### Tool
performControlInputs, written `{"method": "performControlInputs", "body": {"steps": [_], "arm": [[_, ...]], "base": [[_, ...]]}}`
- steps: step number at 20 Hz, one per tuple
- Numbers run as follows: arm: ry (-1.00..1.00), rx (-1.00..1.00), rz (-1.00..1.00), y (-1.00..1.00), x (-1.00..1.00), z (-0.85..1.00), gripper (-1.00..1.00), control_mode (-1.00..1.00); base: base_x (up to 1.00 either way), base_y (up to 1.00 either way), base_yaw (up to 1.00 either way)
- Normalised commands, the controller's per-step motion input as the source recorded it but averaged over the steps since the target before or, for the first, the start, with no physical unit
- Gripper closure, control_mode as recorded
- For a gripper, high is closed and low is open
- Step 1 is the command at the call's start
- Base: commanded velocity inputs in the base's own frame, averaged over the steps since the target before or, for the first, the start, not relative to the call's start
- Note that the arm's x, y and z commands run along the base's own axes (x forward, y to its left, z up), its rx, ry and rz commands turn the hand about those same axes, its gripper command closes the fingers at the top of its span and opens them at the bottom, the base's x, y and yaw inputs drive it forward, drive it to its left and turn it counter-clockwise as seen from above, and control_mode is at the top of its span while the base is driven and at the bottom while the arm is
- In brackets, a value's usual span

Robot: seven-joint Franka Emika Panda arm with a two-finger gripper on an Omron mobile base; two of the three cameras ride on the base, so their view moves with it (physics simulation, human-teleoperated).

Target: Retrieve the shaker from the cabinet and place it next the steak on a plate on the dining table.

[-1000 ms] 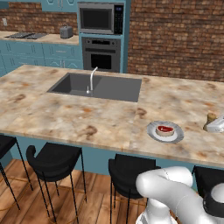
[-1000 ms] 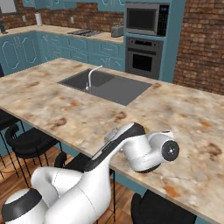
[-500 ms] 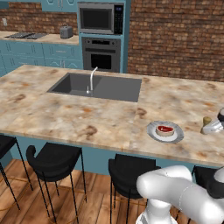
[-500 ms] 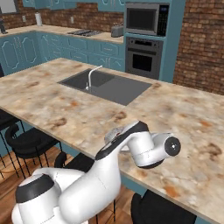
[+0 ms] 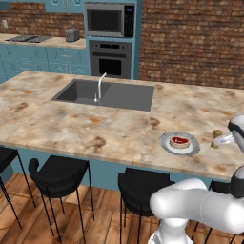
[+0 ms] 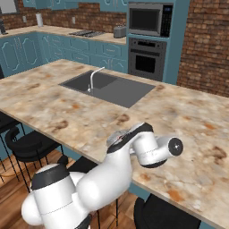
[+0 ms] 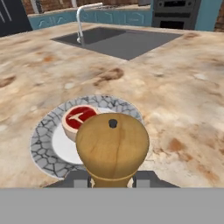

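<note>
The shaker (image 7: 112, 148) fills the lower centre of the hand view, its rounded wooden top with a small dark knob facing the camera. The gripper (image 7: 110, 179) is clenched on it: the 2 dark finger tips sit against its base on either side at the bottom of the frame. In the left base view the shaker (image 5: 217, 138) shows as a small tan shape at the right edge, just beside the white hand and above the stone top.

Just behind the shaker in the hand view lies the plate (image 7: 43, 146), at lower left of centre, with a grey cracked-pattern rim and a white middle. The steak (image 7: 78, 118) rests on it, red with a pale rim. In the left base view the plate (image 5: 167, 145) sits right of centre, with the steak (image 5: 179, 141) on it, and the shaker is near its right side.

All of this is over the dining table (image 5: 71, 124), whose marbled top spans the middle of the frame. Its dark sink (image 5: 107, 94) and silver tap (image 5: 100, 86) lie in the upper middle. In the left base view black stools (image 5: 59, 174) stand along the lower edge.
</note>
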Motion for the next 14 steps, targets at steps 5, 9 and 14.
{"method": "performControlInputs", "body": {"steps": [5,9,14], "arm": [[0.00,0.11,0.00,-0.05,0.22,-0.27,1.00,-1.00],[-0.06,0.01,0.00,-0.17,0.17,-0.28,1.00,-1.00],[-0.04,0.00,0.00,-0.14,0.17,-0.24,1.00,-1.00]], "base": [[0.00,0.00,0.00],[0.00,0.00,0.00],[0.00,0.00,0.00]]}}
